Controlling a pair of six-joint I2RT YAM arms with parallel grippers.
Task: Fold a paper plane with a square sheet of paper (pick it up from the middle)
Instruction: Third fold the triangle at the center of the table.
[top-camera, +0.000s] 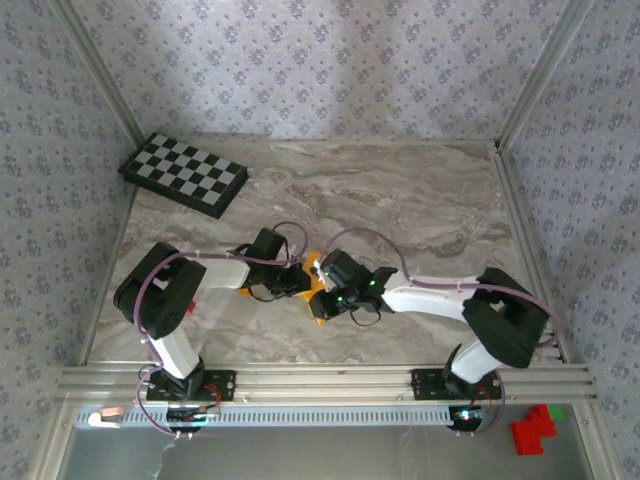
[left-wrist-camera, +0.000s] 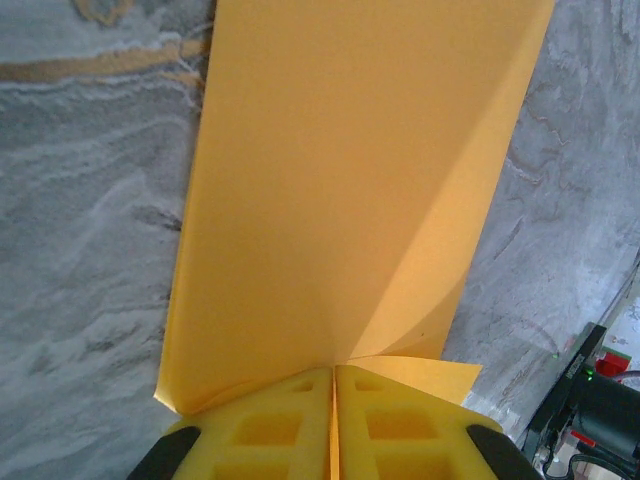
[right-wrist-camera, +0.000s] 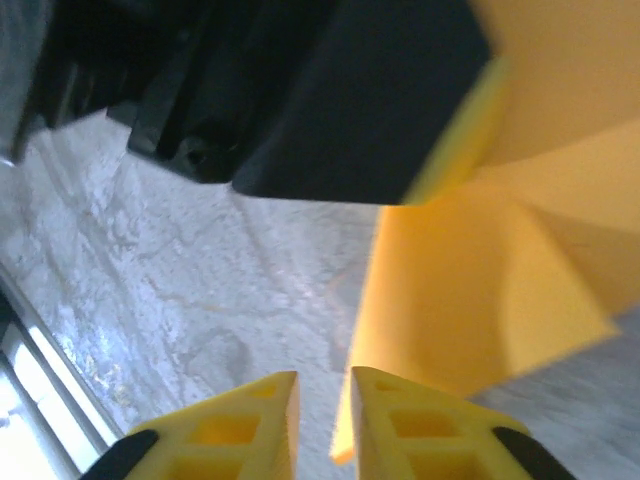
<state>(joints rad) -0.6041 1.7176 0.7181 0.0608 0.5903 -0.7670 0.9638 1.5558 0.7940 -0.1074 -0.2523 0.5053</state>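
I judge the square sheet of paper (left-wrist-camera: 350, 200) light and floppy; my left tool (left-wrist-camera: 333, 376) pinches its creased edge, the right tool (right-wrist-camera: 323, 388) stands narrow, empty.

The tabletop (top-camera: 400, 200) looks like grey and white stone with wavy brown lines running through it. A black and white checkered board (top-camera: 184, 174) lies flat on it, far back at about 10 o'clock, close to the left edge. The orange-yellow square sheet of paper (top-camera: 319, 303) sits near the middle, a little toward 6 o'clock, well apart from the board. In the left wrist view most of the paper lies long and flat on the stone. A slanted fold crosses its near right part.
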